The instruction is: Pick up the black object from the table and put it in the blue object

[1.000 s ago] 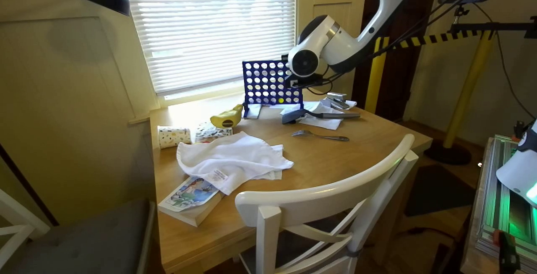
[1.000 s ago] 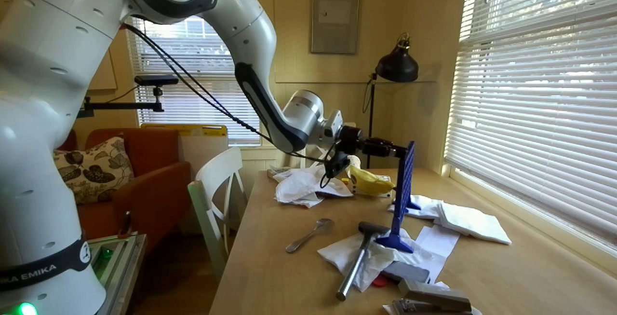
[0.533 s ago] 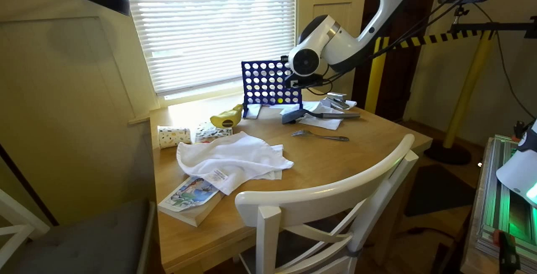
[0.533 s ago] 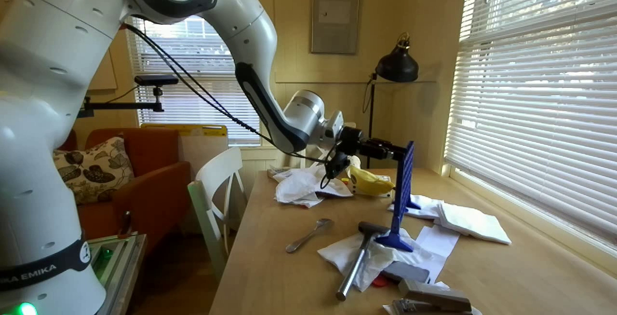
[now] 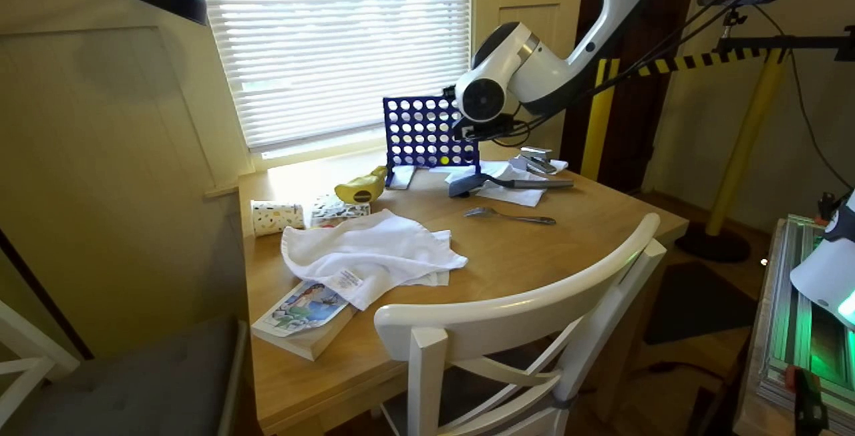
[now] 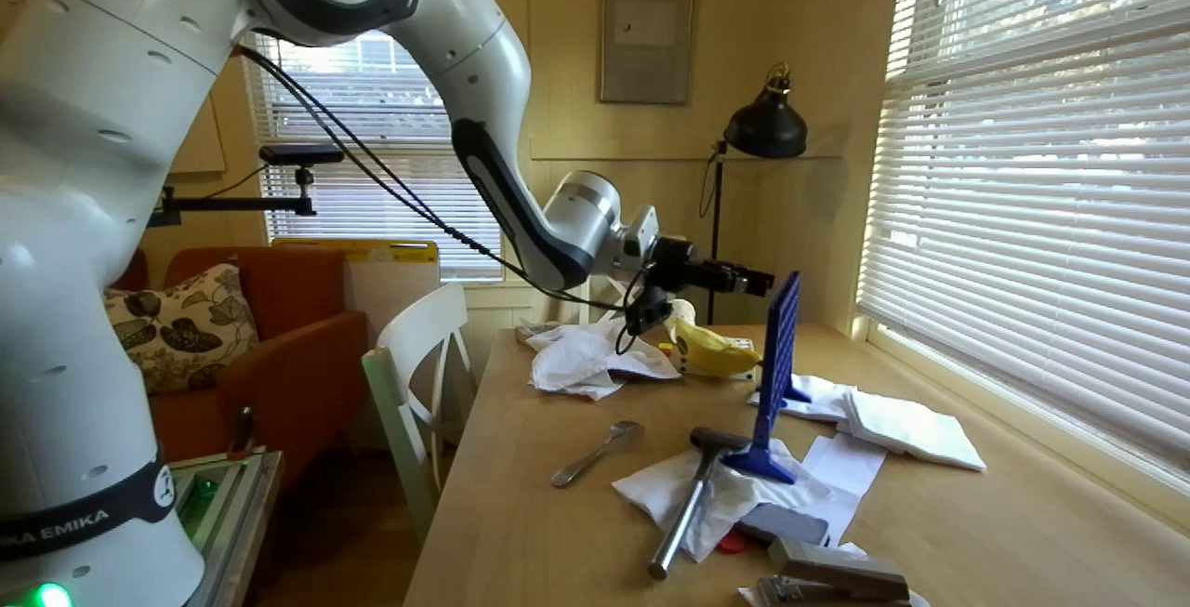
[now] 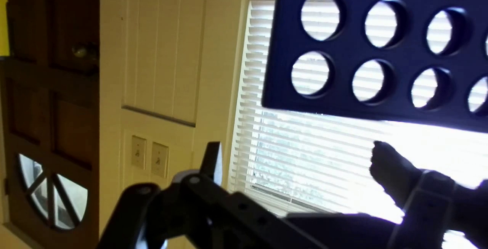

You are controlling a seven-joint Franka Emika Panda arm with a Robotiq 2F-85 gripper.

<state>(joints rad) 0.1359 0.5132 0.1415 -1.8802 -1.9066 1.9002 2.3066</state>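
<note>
The blue object (image 6: 779,337) stands upright on its feet as a dark-blue grid panel. A yellow disc (image 5: 444,161) shows in its bottom row. My gripper (image 6: 764,282) is level with the panel's top edge, a small gap short of it. In the wrist view the gripper (image 7: 294,146) has its fingers spread wide, with only window blinds visible between them. The blue object (image 7: 349,48) fills the upper right there, clear of both fingertips. No black object can be made out between the fingers.
A dark-headed tool (image 6: 683,509) lies on white paper beside the panel's foot, near a stapler (image 6: 841,572). A fork (image 5: 511,216), yellow banana pouch (image 5: 362,187), white cloth (image 5: 374,249) and book (image 5: 307,322) share the table. A chair (image 5: 521,316) stands at the edge.
The gripper's fingers have opened. It has drawn back from the panel's top edge, where it appeared to touch before. The panel has shifted slightly left in an exterior view.
</note>
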